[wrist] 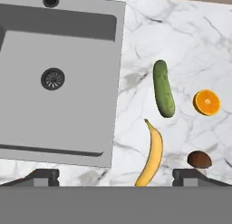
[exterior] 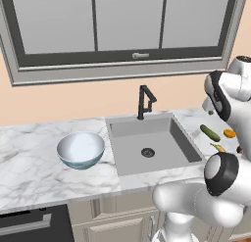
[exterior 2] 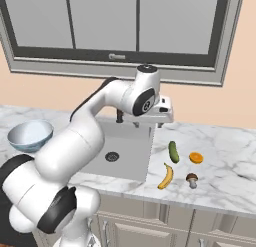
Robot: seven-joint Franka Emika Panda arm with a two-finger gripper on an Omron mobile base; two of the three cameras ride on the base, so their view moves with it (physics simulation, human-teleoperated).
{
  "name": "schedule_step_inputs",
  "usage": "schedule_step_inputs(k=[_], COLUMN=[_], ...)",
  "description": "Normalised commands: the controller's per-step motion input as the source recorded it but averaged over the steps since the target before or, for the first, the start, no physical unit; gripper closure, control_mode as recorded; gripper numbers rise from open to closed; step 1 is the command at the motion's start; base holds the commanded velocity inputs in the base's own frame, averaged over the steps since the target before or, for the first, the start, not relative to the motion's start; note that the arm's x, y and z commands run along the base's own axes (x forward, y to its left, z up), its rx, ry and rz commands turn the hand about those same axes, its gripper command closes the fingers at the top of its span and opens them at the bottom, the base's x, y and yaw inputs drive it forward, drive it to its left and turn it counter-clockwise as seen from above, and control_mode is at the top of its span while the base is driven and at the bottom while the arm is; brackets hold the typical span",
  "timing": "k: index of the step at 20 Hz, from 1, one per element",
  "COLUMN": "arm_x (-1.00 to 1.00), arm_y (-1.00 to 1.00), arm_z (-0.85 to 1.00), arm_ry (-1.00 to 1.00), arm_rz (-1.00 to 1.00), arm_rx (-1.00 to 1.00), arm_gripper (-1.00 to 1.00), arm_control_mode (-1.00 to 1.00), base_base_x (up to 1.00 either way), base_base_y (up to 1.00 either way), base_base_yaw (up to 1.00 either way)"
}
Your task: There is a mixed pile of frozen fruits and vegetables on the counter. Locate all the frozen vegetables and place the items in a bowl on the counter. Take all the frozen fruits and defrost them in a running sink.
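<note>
On the white marble counter (exterior 2: 227, 166), right of the sink (wrist: 77, 105), lies the mixed pile: a dark green oblong vegetable (wrist: 163, 94), a brown-capped mushroom (wrist: 199, 160), a yellow banana (wrist: 153, 155) and a halved orange fruit (wrist: 207, 102). All four lie apart from one another. My gripper (wrist: 117, 177) hovers high over the sink's right edge, open wide and holding nothing, with the banana's lower end between its fingertips in the hand view. The pale blue bowl (exterior: 81, 149) stands empty on the counter left of the sink.
A tall black faucet (exterior: 144, 101) rises behind the grey basin, whose round dark drain (exterior: 147, 152) sits mid-floor. A wide window runs along the wall above. My arm (exterior 2: 90, 141) arches across the sink from the front. Beige cabinets sit under the counter.
</note>
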Motion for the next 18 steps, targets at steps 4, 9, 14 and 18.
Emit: schedule_step_inputs(k=[4, 9, 14, 18], arm_x=[0.52, 0.12, 0.15, 0.34], arm_y=[-0.29, -0.38, -0.14, -0.20], arm_z=[-0.61, -0.73, -0.55, -0.39], arm_ry=[-0.03, 0.01, 0.00, 0.00], arm_rz=[-0.06, -0.11, -0.11, -0.05], arm_rx=[-0.08, -0.01, 0.00, 0.00], arm_gripper=[-1.00, -1.00, -1.00, -1.00], arm_control_mode=[-1.00, -1.00, -1.00, -1.00], base_base_x=[0.00, 0.00, 0.00, 0.00], base_base_y=[0.00, 0.00, 0.00, 0.00], base_base_yaw=[0.00, 0.00, 0.00, 0.00])
